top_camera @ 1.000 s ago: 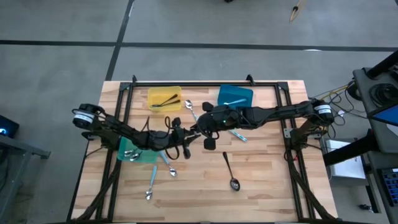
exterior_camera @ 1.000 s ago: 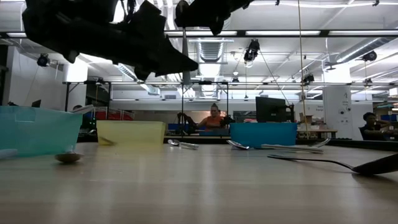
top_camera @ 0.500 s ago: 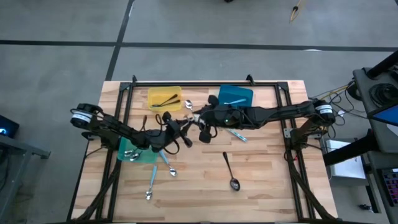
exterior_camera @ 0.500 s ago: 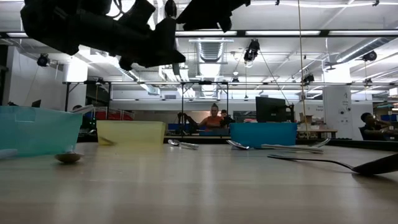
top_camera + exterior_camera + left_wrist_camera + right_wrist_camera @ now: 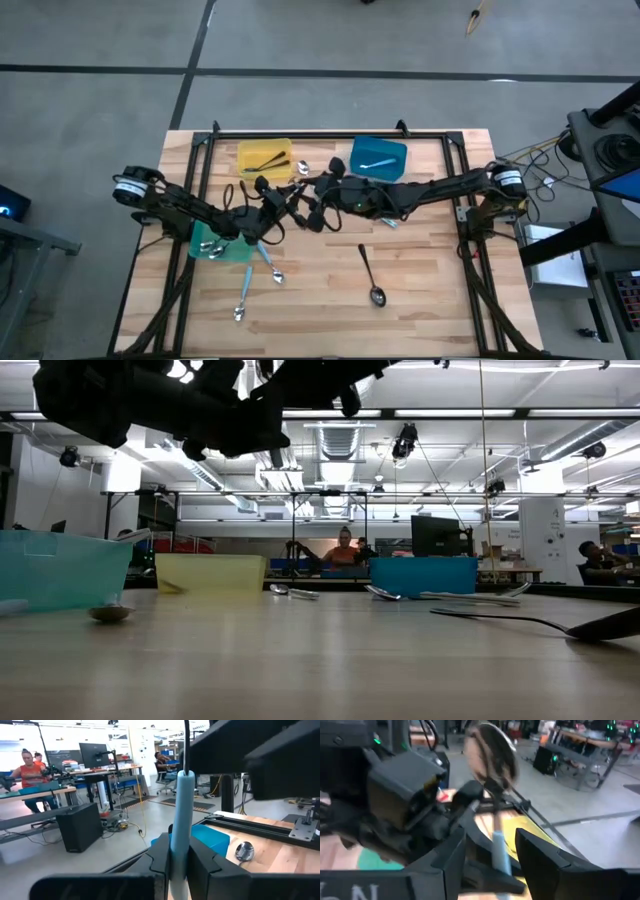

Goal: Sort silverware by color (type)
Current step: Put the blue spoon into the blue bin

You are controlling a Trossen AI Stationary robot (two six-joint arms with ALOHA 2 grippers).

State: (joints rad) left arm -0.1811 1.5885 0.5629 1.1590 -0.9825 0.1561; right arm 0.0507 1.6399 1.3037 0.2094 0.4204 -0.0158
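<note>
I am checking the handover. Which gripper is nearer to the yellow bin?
Left. The left gripper, shut on a blue-handled spoon, is just in front of the yellow bin; the right gripper, open, is right beside the left one.

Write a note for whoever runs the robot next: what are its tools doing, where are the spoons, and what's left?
Left tool: shut on a blue-handled spoon, held upright above the middle of the table.
Right tool: open around the same spoon, not gripping it.
Done: dark utensils in the yellow bin; one light blue spoon in the blue bin. The green bin is mostly hidden under the left arm.
Left: drop the held spoon in a bin, then sort the loose ones: the dark spoon, three blue-handled spoons and a silver spoon.
</note>
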